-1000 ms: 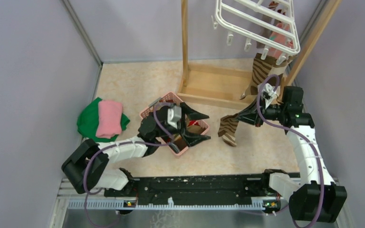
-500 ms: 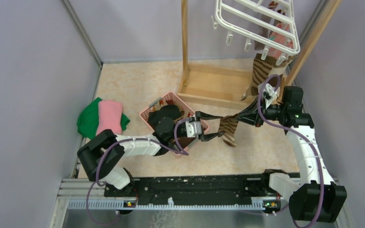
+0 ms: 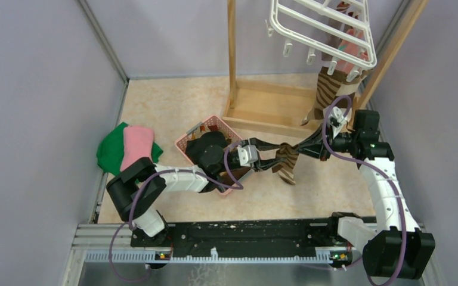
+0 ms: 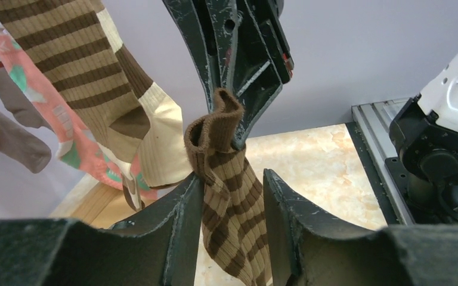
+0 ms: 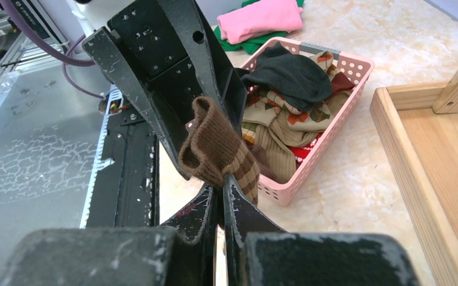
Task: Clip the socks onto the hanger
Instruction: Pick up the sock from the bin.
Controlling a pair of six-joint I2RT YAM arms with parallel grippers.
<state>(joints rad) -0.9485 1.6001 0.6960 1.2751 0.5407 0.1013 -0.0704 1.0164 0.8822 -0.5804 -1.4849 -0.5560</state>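
Striped sock (image 3: 287,166) clamped in right gripper (image 3: 299,148), straddled by part-open left gripper (image 3: 276,159) from 9 o'clock

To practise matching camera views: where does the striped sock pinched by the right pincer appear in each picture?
Top external: striped sock right of centre, between the two arms.
Left wrist: sock at centre, hanging down to the bottom edge.
Right wrist: sock near centre, bunched up.
Shared landmark: the right pincer clamped on it.
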